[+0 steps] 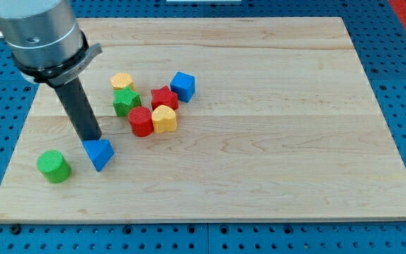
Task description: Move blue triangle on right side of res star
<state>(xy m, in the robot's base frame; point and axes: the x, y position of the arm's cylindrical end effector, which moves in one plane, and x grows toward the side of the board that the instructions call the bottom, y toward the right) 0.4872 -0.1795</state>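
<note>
Our tip (92, 139) sat against the blue triangle (99, 154) at its eleven o'clock, placed to shove it toward five o'clock; we had no jaws, only a rod. The red star (164, 97) lay toward two o'clock, with the red cylinder (140, 121) and yellow heart (164, 119) blocking the straight route.
</note>
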